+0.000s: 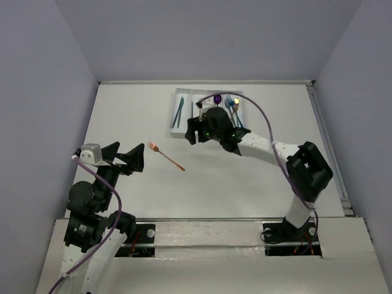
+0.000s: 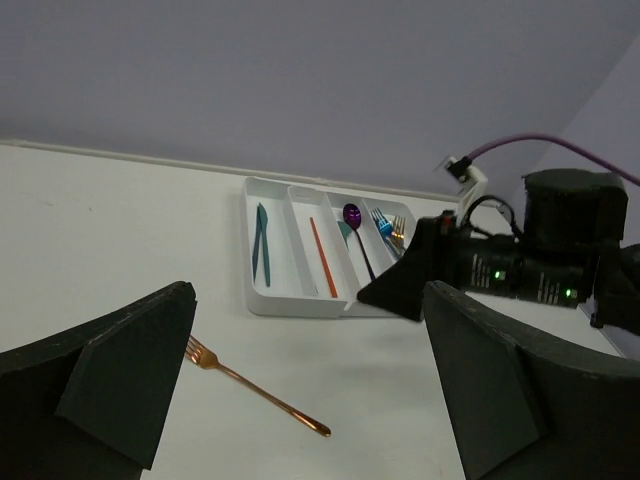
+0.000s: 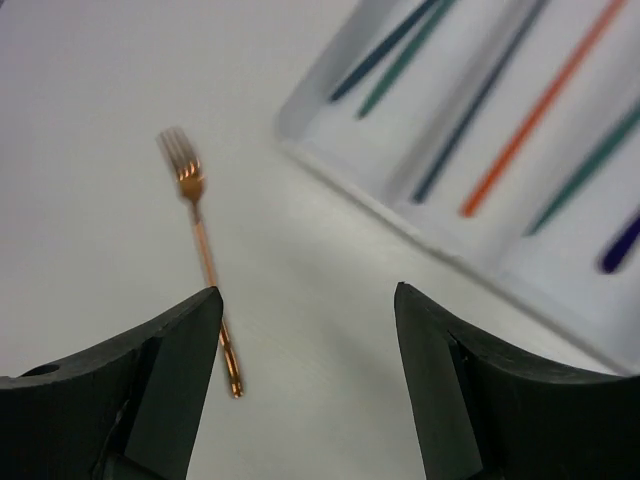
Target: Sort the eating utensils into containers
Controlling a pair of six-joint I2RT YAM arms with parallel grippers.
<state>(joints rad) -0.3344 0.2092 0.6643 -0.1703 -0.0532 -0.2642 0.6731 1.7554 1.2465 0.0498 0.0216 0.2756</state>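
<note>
While right end effector (image 1: 193,128) gapes beside tray (image 1: 174,113), copper fork (image 1: 166,156) apart on table (image 1: 122,110)

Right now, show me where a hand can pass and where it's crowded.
Bare table between the copper fork and the right arm, and left of the white tray. Crowded: the tray's near edge, under the right fingers.

Soft, even light brightens the white worktop (image 1: 245,184), and shadows stay faint. The overhead view is sharp. In the right wrist view the tray (image 3: 330,150) is blurred and the copper fork (image 3: 205,250) glints, slightly soft.
</note>
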